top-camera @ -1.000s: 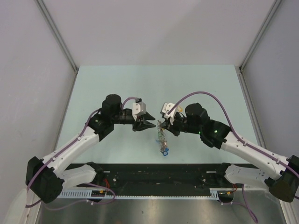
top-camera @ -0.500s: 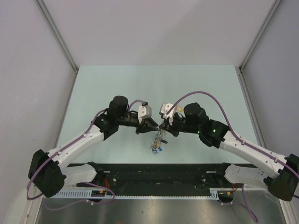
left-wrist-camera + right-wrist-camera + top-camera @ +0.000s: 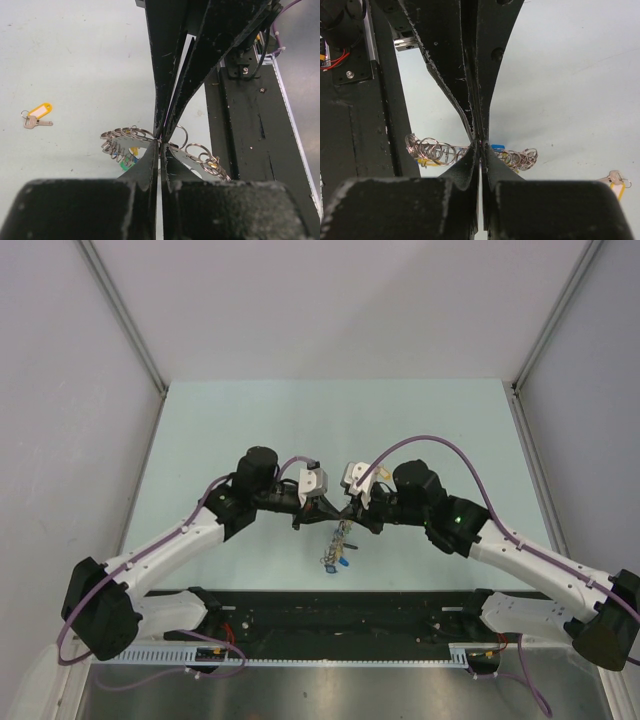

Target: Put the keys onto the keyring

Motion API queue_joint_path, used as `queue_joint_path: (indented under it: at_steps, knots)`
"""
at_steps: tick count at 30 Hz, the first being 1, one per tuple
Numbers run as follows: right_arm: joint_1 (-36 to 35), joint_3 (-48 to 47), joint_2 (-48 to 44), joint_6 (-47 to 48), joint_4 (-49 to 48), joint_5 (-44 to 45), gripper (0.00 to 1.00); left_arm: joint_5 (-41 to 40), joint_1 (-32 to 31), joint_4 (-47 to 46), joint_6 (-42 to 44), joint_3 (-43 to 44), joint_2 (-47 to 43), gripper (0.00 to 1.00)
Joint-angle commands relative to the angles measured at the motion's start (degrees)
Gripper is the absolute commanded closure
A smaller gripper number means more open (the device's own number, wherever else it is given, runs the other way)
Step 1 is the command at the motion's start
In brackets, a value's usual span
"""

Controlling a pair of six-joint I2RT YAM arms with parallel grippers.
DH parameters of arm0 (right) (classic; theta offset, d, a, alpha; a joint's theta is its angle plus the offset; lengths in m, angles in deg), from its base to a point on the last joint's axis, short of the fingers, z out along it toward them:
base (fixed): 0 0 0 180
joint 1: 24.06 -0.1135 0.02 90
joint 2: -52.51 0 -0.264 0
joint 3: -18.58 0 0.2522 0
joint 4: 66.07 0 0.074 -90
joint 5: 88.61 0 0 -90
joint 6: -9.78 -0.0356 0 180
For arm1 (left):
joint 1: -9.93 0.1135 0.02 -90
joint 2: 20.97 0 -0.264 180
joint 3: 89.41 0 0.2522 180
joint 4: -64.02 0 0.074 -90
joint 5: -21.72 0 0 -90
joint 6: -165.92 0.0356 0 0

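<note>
The keyring [image 3: 338, 543] is a grey strip edged with small silver rings and hangs between both grippers above the table. Small keys with blue [image 3: 343, 562], yellow and green heads dangle from it. My left gripper [image 3: 328, 510] and right gripper [image 3: 349, 512] meet tip to tip, and each is shut on the keyring's upper edge. In the left wrist view my gripper [image 3: 160, 145] pinches the keyring [image 3: 122, 137]. In the right wrist view my gripper [image 3: 480, 146] pinches the keyring [image 3: 432, 150]. A loose key with a yellow head [image 3: 37, 114] lies on the table; it also shows in the right wrist view [image 3: 618, 183].
A black rail [image 3: 340, 605] runs along the near edge of the pale green table [image 3: 250, 420]. It also shows in the left wrist view [image 3: 240, 135] and in the right wrist view [image 3: 350, 130]. Grey walls [image 3: 60, 390] enclose the table on three sides.
My left gripper has moved right to meet the right gripper and has shut on the keyring. The keyring's hanging end has swung toward the left and nearer.
</note>
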Motion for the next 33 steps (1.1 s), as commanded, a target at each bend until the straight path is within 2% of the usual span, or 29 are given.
queue_joint_path:
  at_steps: [1,3,5,8,16,24,30,33]
  knots:
    - [0.12,-3.1,-0.59,-1.94,-4.5,-0.69,1.0,1.42,-0.67,-1.52,0.81,0.71,-0.25,1.0]
    - [0.38,-3.1,-1.2,-3.17,-4.59,0.8,0.95,1.07,-0.68,-3.44,0.03,0.18,-0.77,0.99]
    - [0.82,-3.01,-2.25,-5.45,-4.59,3.44,0.82,0.19,-0.67,-5.12,-1.99,-1.49,-1.48,0.99]
    - [2.92,-2.93,-3.75,-9.57,-3.8,5.47,0.75,-0.95,-0.67,-11.44,-5.32,-4.74,-3.14,1.0]
    - [8.2,4.19,-7.27,-19.52,-10.03,0.65,0.7,-8.68,-0.94,-24.97,-14.99,-12.74,-8.51,1.0]
    - [5.66,8.14,-4.99,-26.2,-14.43,-4.73,0.55,-13.43,-0.94,-28.24,-18.17,-15.29,-10.0,1.0]
    - [3.63,8.76,-2.52,-27.52,-17.68,-4.2,0.54,-14.93,-0.94,-29.47,-20.46,-15.91,-10.27,1.0]
    - [3.28,8.76,-1.38,-27.26,-17.42,-3.59,0.57,-15.37,-0.94,-30.08,-20.81,-16.26,-10.62,1.0]
